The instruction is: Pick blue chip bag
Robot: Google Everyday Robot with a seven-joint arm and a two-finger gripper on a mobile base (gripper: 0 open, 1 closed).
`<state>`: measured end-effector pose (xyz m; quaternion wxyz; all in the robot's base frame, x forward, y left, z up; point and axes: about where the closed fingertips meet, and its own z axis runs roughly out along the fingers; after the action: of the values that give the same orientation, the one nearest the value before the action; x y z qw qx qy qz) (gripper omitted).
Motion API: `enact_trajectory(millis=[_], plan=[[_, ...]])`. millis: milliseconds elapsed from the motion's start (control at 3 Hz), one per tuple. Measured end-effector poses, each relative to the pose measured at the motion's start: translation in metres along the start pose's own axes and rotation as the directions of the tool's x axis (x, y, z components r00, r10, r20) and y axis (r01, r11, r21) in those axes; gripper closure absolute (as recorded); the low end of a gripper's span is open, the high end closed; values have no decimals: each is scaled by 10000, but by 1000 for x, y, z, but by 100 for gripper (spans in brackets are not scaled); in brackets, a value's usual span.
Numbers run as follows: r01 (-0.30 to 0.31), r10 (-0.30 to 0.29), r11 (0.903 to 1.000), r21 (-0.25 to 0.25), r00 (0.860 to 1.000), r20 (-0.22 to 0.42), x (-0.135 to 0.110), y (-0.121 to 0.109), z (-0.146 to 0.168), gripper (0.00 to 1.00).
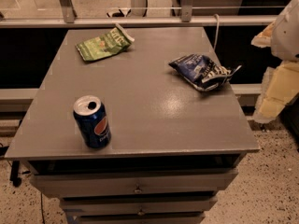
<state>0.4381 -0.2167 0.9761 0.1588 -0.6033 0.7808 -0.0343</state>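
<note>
The blue chip bag [202,71] is a crumpled dark-blue foil bag with white and black markings. It lies flat near the right edge of the grey cabinet top [149,106]. My gripper [279,90] shows at the right edge of the view as a white and pale-yellow shape. It hangs beside the cabinet, to the right of the bag and apart from it, holding nothing that I can see.
A green chip bag [103,44] lies at the back left of the top. A blue soda can [92,121] stands upright near the front left. Drawers [136,185] run below the front edge. A rail and glass partition [140,20] stand behind.
</note>
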Motion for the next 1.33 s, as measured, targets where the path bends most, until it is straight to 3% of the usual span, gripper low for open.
enact_trajectory(millis=[333, 667, 1000, 1333], plan=[[0, 0, 10000, 2, 10000, 1, 0, 0, 0, 0], [220, -213, 9997, -95, 9972, 716, -25, -10, 21, 0], [496, -411, 9979, -412, 9815, 1870, -66, -25, 67, 0], [691, -551, 9969, -370, 9537, 2956, -107, -40, 116, 0]])
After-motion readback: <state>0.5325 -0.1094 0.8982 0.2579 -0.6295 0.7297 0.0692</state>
